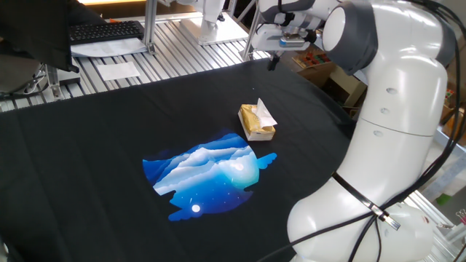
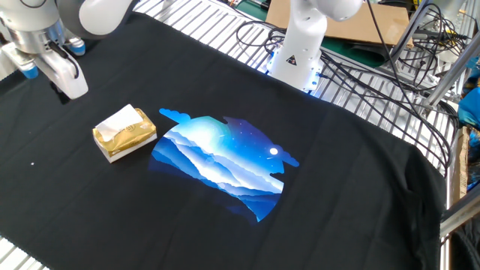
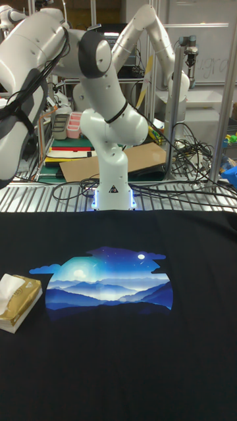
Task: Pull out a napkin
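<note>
The napkin is a white tissue sticking up out of the small yellow-tan box on the black cloth. Both show again in the other fixed view, napkin on box, and at the left edge of the tall view, napkin on box. My gripper hangs in the air beyond the box, well apart from it. It also appears at the upper left. Its fingers look pressed together with nothing between them.
A blue mountain print lies on the black cloth beside the box. A second robot's base and cables stand at the table's edge. A keyboard and a paper sheet rest on the slatted table behind.
</note>
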Available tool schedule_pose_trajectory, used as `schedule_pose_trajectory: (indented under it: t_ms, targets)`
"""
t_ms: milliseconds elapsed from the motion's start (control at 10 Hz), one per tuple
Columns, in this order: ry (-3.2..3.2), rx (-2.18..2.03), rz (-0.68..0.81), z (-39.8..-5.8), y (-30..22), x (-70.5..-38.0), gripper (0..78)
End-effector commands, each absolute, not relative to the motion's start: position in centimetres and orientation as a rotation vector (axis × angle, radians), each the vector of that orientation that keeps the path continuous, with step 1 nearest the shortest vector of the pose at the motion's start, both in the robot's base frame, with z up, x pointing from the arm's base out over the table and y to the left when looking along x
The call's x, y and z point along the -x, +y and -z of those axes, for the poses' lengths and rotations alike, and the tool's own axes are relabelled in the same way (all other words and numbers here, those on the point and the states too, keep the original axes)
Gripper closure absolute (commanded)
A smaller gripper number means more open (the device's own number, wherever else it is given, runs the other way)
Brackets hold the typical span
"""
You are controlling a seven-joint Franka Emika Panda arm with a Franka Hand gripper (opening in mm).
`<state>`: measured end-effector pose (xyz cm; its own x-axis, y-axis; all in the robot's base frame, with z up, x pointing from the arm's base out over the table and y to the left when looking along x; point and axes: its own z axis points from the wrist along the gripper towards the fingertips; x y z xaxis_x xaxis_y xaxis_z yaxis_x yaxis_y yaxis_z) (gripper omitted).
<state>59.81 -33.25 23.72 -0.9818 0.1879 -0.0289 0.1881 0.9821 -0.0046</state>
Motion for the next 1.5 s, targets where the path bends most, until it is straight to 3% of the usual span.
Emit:
schedule_pose_trajectory:
  t_ms: [100, 500, 700, 1500]
  targets:
    - [3.085, -0.314, -0.017, -23.0, -33.3, -58.1, 77.6]
    - [3.103, -0.313, -0.019, -22.1, -33.3, -55.8, 77.6]
    - [3.124, -0.304, -0.076, -21.1, -33.6, -53.0, 77.6]
    - [3.192, -0.252, -0.011, -21.2, -33.6, -53.0, 77.6]
